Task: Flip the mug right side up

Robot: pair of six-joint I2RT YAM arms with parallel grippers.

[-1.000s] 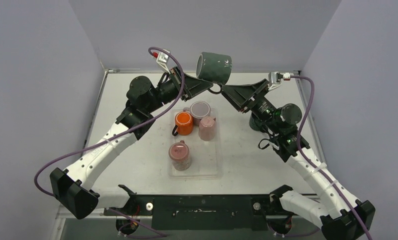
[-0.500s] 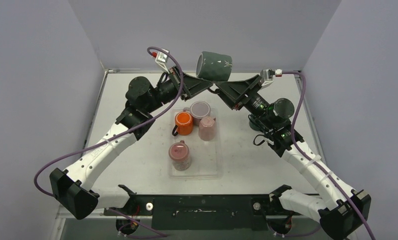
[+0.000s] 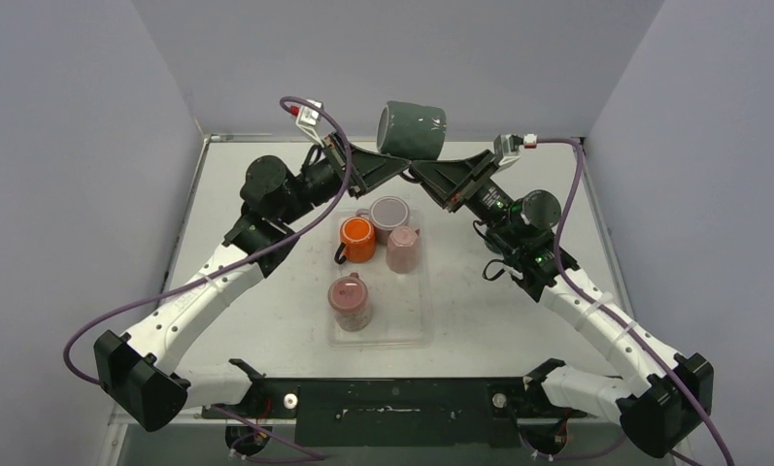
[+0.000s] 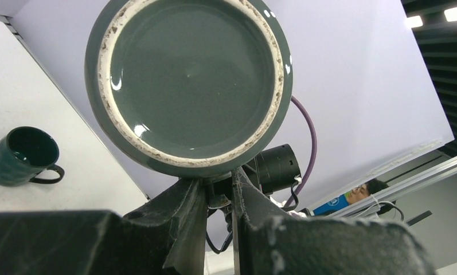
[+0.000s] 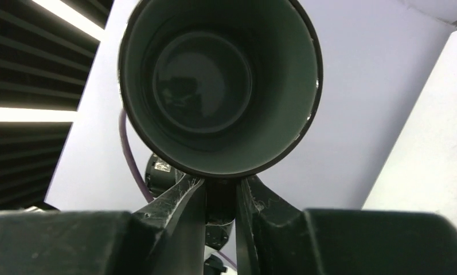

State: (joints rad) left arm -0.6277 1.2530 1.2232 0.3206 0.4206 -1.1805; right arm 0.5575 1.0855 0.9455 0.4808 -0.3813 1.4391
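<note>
Evidently a handover: the mug (image 3: pixel 412 129) lies sideways above both grippers, so the left gripper (image 4: pixel 217 197) and right gripper (image 5: pixel 220 201) each pinch its downward handle (image 5: pixel 219 190), jaws nearly closed.

Top view brightness: bright and even, with soft diffuse light over the table (image 3: pixel 266 320) and walls.
Top view shadows: faint and soft-edged, close under the arms only.
Light sources: ceiling strip lights (image 4: pixel 444 14) in frame at the upper right of the left wrist view and the left of the right wrist view.
Glare: small white glints on the glazed base of the mug (image 4: pixel 188 80); thin highlight along its rim in the right wrist view.
Dark areas: left gripper (image 4: pixel 219 189) and right gripper (image 5: pixel 220 195) nearly black, little detail; mug interior murky.
Focus: top view crisp; wrist foregrounds slightly soft.
Distortion: wall edges slanted in both wrist views.
</note>
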